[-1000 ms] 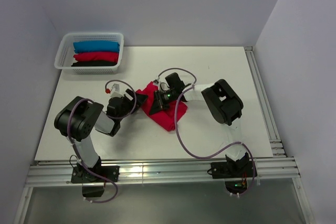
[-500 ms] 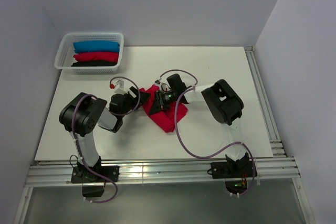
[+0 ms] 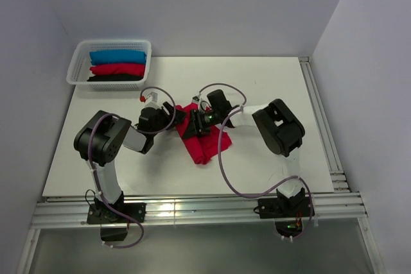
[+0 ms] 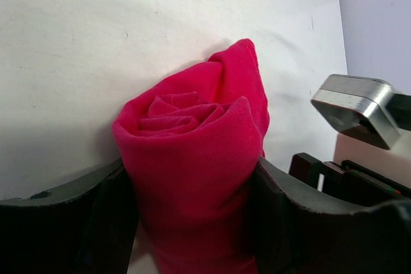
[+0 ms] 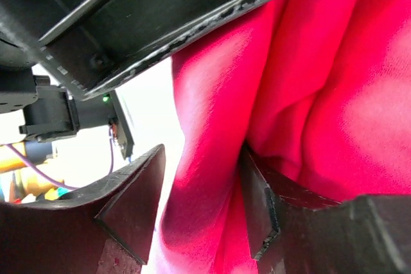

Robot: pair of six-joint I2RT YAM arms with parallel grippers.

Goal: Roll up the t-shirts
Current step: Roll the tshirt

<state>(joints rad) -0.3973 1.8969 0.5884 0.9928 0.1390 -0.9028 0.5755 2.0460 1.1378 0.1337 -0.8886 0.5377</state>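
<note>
- Compared with a second ago, the red t-shirt (image 3: 201, 144) is no longer a broad flat patch. It is now a narrower, bunched roll lying slantwise at the centre of the worktop (image 3: 270, 88).
- Your left tool (image 3: 174, 119) has moved up and to the right in the overhead frame, closer to the upper end of the roll. The right arm's elbow has shifted only slightly.
- Your left arm rises from its base at the lower left and bends at a raised elbow. Its forearm reaches right, with the tool low at the shirt's upper left end.
- In the left wrist view the spiral end of the roll sits between the two fingers (image 4: 90, 222), and the cloth is pressed against both. The tool is pinching the red t-shirt.
- Your right arm bends at centre right and reaches left, so the right tool (image 3: 193, 124) sits just beside the left one at the same end of the roll.
- In the right wrist view the right tool's jaws are spread. A fold of red cloth lies between them, against one finger (image 5: 260, 197), with a sliver of worktop showing beside the other.
- The white basket (image 3: 77, 62) in the upper left corner holds three rolled bundles side by side. The blue bundle (image 3: 117, 56) is farthest back, the red bundle (image 3: 117, 68) is in the middle and the black bundle (image 3: 114, 77) is nearest.
</note>
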